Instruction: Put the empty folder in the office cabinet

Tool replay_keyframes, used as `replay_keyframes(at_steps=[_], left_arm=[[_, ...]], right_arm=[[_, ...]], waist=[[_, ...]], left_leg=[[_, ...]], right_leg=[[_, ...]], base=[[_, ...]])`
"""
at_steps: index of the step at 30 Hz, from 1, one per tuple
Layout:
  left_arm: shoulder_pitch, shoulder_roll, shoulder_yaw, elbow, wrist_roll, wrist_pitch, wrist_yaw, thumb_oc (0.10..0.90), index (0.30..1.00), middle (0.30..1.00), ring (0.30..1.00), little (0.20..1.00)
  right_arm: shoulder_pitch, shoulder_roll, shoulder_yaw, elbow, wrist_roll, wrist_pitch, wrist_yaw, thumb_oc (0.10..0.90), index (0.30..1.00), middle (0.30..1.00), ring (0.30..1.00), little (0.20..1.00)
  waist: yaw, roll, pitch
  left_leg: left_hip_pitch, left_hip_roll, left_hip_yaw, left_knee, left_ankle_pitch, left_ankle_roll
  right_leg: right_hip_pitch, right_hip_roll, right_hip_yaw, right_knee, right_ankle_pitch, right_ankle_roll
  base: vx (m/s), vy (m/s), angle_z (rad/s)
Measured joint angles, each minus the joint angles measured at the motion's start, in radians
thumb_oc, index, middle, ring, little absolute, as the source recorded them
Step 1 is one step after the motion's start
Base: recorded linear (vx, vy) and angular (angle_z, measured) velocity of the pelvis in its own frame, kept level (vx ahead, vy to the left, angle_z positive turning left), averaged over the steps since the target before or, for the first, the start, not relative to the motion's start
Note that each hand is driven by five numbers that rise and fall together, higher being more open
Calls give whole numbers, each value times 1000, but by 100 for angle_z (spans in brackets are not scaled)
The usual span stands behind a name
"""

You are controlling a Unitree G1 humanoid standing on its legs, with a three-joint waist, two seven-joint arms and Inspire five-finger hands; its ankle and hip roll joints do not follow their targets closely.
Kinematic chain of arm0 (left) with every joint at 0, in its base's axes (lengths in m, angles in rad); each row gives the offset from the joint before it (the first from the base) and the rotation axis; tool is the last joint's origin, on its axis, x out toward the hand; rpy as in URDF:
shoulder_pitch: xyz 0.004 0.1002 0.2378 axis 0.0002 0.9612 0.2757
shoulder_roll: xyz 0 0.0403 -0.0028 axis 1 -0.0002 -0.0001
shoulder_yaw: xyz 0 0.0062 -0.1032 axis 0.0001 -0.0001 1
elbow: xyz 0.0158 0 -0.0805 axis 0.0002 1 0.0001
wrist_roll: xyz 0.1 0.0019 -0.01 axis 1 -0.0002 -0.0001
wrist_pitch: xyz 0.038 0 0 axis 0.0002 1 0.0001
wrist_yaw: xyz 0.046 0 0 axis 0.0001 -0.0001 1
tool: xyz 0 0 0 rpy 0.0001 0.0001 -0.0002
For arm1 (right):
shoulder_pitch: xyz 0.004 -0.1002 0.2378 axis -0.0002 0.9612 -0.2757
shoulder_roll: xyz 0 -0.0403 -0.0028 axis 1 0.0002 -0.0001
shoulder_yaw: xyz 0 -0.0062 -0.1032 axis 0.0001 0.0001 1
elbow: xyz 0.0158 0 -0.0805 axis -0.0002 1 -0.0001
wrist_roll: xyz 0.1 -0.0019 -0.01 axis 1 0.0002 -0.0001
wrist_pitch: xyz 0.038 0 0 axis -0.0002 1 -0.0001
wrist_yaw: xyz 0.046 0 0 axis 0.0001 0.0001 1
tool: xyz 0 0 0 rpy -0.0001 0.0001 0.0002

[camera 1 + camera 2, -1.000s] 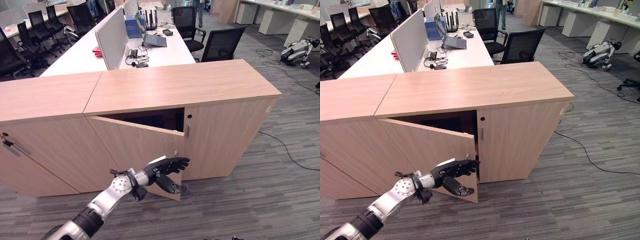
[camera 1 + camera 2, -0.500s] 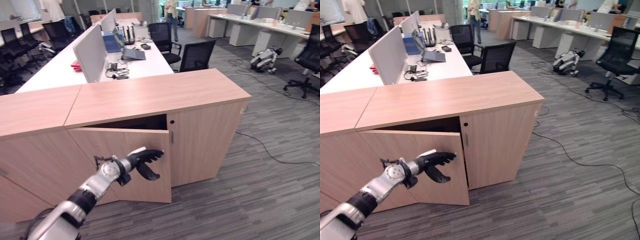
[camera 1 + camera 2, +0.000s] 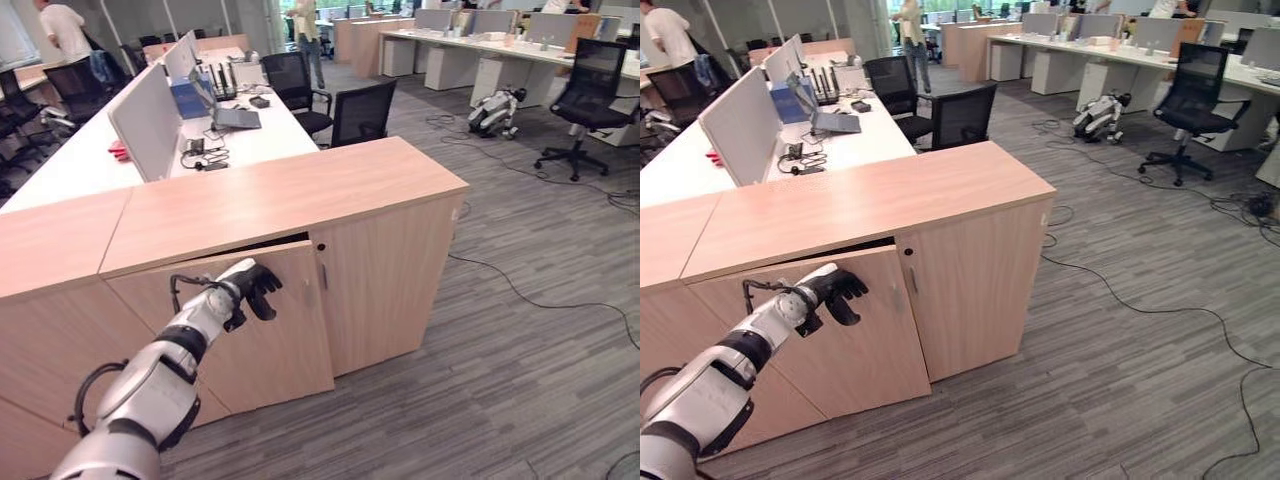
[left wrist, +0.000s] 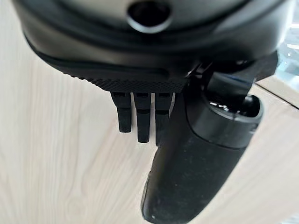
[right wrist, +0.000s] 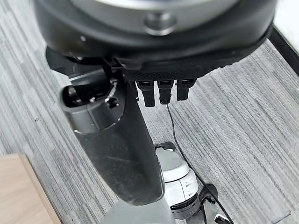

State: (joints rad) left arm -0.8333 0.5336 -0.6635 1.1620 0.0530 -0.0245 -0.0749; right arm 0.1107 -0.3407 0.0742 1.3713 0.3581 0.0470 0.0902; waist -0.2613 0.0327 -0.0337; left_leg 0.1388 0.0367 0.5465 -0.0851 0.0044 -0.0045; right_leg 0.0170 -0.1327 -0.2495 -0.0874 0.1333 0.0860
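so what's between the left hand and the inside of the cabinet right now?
The cabinet door. In the left eye view the left hand rests against its front, near the top edge, with the door almost shut; a thin dark gap shows above it.

Even overhead office light, bright. Soft shadow under cabinet top point(image 3: 270, 190) overhang. Mild glare on white desk point(image 3: 70, 165), upper left. Wrist views: near hand bulk blurred. Slight wide-angle bowing at edges.

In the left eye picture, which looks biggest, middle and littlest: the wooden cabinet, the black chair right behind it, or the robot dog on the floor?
1. The wooden cabinet looks biggest by far.
2. The black chair behind it comes next.
3. The robot dog looks littlest, but it is farther from the camera, so its true size against the chair is unsure.
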Motion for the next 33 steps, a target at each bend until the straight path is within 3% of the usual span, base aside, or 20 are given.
replay_keyframes(at_steps=[6,16,18,20,22,23,25,26,28,33], left_arm=[[-30,0,16,76,1,-1,25,800,900,900,900,900],[12,-7,153,125,-13,3,69,800,900,900,900,900],[119,-57,329,72,-125,-11,110,800,900,900,900,900],[367,-119,444,61,-220,-7,130,800,900,900,900,900],[704,-197,638,-20,-356,-18,75,800,900,900,900,900],[829,-206,641,36,-404,-1,62,800,900,900,900,900],[933,-206,629,126,-413,24,51,800,900,900,900,900],[1023,-215,691,139,-457,29,27,800,900,900,900,900],[1062,-238,782,165,-517,23,19,800,900,900,900,900],[1019,-249,774,186,-497,19,-1,800,900,900,900,900]], right_arm=[[7,0,0,1,8,2,-17,800,900,900,900,900],[-16,-1,31,-7,8,1,-41,800,900,900,900,900],[-17,9,39,-38,8,2,-56,800,900,900,900,900],[-48,24,40,-43,7,0,-57,800,900,900,900,900],[-26,20,34,-58,0,4,-54,800,900,900,900,900],[-25,18,28,-39,-4,5,-49,800,900,900,900,900],[-29,18,26,-10,-16,8,-47,800,900,900,900,900],[-31,18,6,-6,-43,8,-43,800,900,900,900,900],[-36,20,-10,-1,-45,11,-35,800,900,900,900,900],[-43,35,-7,-33,-84,7,-25,800,900,900,900,900]], waist=[[-15,7,0],[2,7,1],[20,7,1],[29,-2,6],[75,-17,5],[117,-43,10],[177,-71,13],[199,-93,13],[234,-106,13],[268,-89,14]], left_leg=[[-3,4,25,0,-1,-1],[-19,6,20,0,1,-2],[-21,7,12,0,1,-3],[-21,11,-2,0,-1,-5],[-10,16,-14,1,-8,-15],[-15,14,-31,4,-8,-14],[-22,9,-52,4,-8,-12],[-28,2,-77,4,-8,-8],[-40,-10,-119,4,-3,3],[-70,-32,-197,0,0,11]], right_leg=[[-16,7,24,0,6,-4],[-27,10,20,0,8,-7],[-25,9,15,0,5,-7],[-15,12,0,0,0,-4],[-3,16,-8,-3,-8,-11],[0,15,-21,0,-10,-10],[5,8,-43,0,-17,-6],[16,-3,-65,0,-22,-1],[29,-18,-105,0,-25,3],[43,-44,-179,-1,-32,24]], base=[[-17,3,-12],[0,0,0],[6,-2,8],[34,6,15],[34,20,22],[29,33,30],[5,39,46],[-20,41,60],[-30,44,64],[-27,54,47]])
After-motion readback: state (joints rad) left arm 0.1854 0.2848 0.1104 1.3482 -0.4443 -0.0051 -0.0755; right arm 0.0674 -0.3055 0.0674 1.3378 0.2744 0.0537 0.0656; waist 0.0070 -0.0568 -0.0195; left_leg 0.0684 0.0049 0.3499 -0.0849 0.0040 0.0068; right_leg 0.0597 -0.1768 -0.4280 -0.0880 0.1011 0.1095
